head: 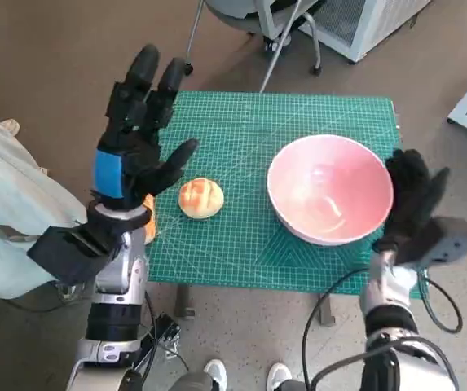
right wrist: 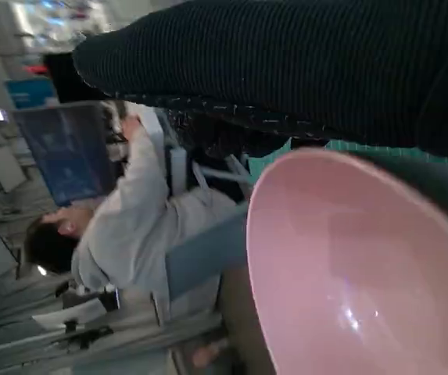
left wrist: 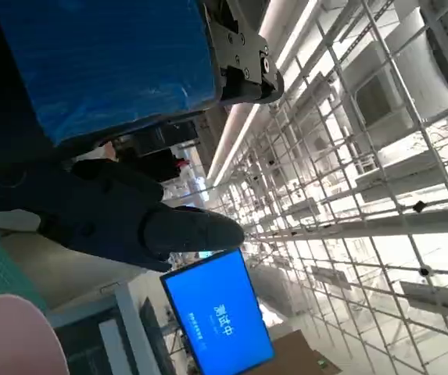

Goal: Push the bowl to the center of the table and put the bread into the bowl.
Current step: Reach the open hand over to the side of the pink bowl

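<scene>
Head view: my left hand [head: 139, 130] raised above the table's left side, fingers spread wide, holding nothing; my right hand [head: 412, 199] open too, fingers up, against the right rim of the pink bowl [head: 331, 189]; bowl sits right of centre on the green mat [head: 241, 130], near its right edge; bread [head: 200, 198] lies left of centre, apart from bowl, bare mat between them; blue screen [left wrist: 220, 320] in the left wrist view bears white writing, the large characters reading "测试中"
</scene>
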